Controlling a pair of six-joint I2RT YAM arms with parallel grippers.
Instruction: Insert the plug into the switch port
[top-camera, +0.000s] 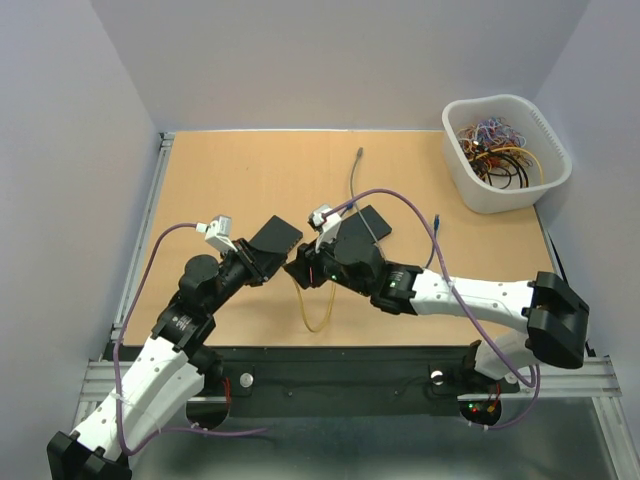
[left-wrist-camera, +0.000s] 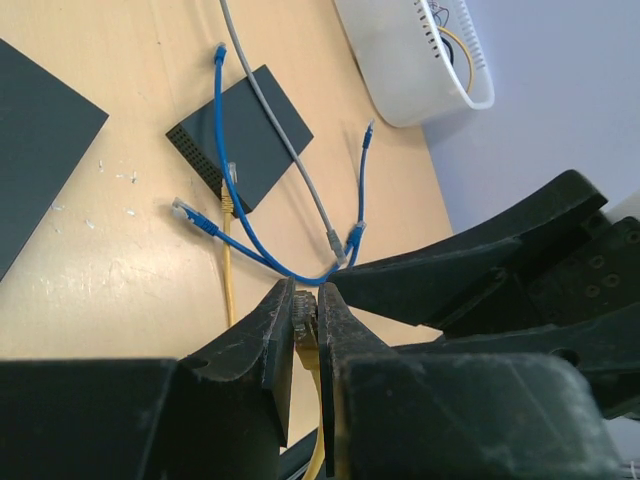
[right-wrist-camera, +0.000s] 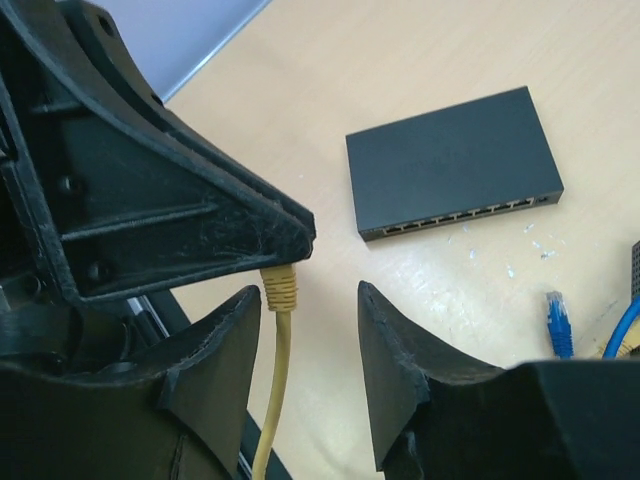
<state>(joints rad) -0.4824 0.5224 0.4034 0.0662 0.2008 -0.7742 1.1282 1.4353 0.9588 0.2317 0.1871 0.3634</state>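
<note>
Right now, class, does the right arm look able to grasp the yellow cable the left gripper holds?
Probably yes: the right gripper is open with the yellow cable between its fingers. Only the left gripper, pinching the plug end, crowds it.

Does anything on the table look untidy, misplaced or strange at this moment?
A gray cable lies across the top of one black switch, with loose blue cables crossing beside it. Small white flecks are scattered on the table in front of the other switch. I see no damage.
</note>
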